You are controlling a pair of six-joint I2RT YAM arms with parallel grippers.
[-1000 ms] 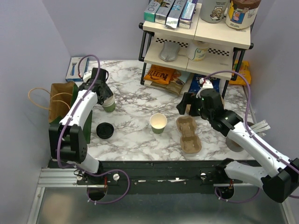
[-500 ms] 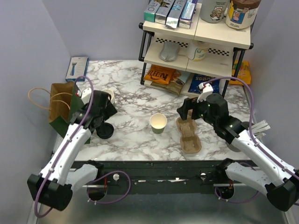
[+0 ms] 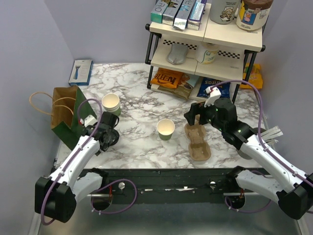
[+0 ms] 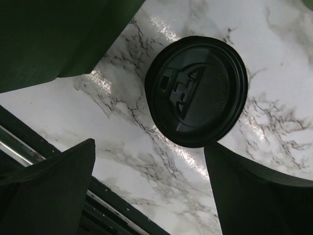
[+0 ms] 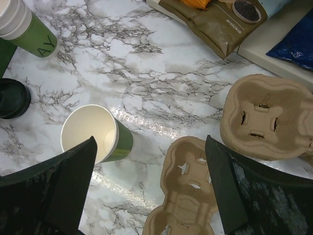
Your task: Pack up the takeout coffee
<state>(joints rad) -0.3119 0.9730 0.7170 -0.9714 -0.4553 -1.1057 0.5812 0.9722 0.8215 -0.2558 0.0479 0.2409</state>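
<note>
Black lid (image 3: 112, 140) lay half hidden under your left gripper (image 3: 106, 132) from above, with the green cup (image 3: 166, 129) standing open mid-table. Your left wrist view showed that lid whole, just ahead of wide-spread jaws. Your right wrist view cut it off at the edge, and the right gripper (image 5: 151, 196) gaped above the cup and carriers (image 5: 188, 191), holding nothing.

Just ahead of the left gripper (image 4: 149, 147), the lid (image 4: 195, 90) is smooth black plastic with a soft sheen, lying on the glossy marble-patterned table (image 4: 122, 161). Below the right gripper (image 5: 150, 142), the cup (image 5: 95, 134) by its left finger is smooth paper. The carriers (image 5: 188, 196) by its right finger are rough, matt moulded pulp.
</note>
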